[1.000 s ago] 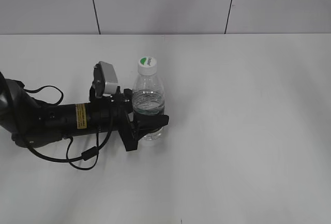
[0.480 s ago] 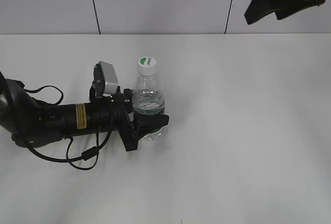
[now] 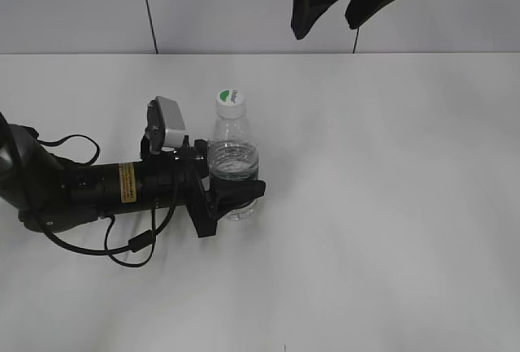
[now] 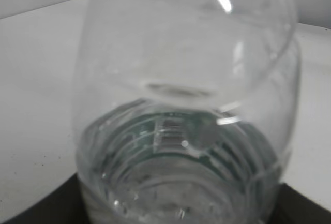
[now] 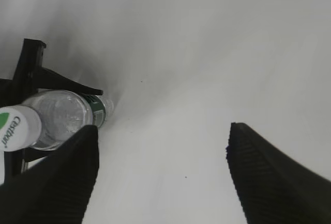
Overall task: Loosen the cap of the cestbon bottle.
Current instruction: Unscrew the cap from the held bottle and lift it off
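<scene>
The cestbon bottle (image 3: 234, 165) stands upright left of the table's middle, clear with a dark green label. Its white cap (image 3: 231, 100) with a green mark is on top. My left gripper (image 3: 231, 197) lies low on the table and is shut on the bottle's lower body; the bottle fills the left wrist view (image 4: 186, 131). My right gripper (image 3: 331, 19) hangs open and empty high at the back, up and to the right of the cap. In the right wrist view its fingers (image 5: 163, 131) are spread wide, with the bottle (image 5: 67, 113) and cap (image 5: 18, 128) at the lower left.
The left arm and its cable (image 3: 89, 197) lie across the table's left side. The white table (image 3: 390, 206) meets a tiled wall (image 3: 244, 2) at the back.
My right gripper has moved left along the top of the exterior view, from the far right corner to above and right of the bottle. The left gripper and bottle have not moved.
</scene>
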Robot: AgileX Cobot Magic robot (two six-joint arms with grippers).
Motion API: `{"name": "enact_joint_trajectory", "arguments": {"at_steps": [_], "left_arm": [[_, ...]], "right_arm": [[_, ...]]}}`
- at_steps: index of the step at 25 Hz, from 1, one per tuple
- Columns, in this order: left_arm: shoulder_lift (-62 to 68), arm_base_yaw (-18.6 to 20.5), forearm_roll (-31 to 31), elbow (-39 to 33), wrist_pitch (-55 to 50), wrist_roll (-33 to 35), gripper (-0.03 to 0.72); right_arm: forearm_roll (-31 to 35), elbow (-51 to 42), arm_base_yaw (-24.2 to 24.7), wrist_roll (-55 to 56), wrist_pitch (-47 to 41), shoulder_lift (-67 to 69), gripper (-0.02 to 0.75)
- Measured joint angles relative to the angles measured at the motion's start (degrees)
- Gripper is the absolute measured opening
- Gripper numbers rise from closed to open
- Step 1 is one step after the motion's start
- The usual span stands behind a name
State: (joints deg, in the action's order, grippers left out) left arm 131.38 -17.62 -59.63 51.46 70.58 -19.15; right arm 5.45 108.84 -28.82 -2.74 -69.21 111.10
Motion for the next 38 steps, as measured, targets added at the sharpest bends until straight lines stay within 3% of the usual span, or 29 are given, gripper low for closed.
{"name": "enact_joint_trajectory", "arguments": {"at_steps": [6,23,38], "left_arm": [[0.0,0.0,0.5,0.0,0.0,0.0,0.407],[0.1,0.0,1.8,0.0,-0.1,0.0,0.407],[0.8,-0.1,3.0,0.0,0.5,4.8,0.407]], "right_arm": [[5.1,1.2,-2.2,2.7,-0.4,2.4,0.590],[6.8,1.3,-9.8,7.3,-0.6,6.1,0.590],[5.8,1.3,-10.2,7.3,-0.6,8.2,0.589]]}}
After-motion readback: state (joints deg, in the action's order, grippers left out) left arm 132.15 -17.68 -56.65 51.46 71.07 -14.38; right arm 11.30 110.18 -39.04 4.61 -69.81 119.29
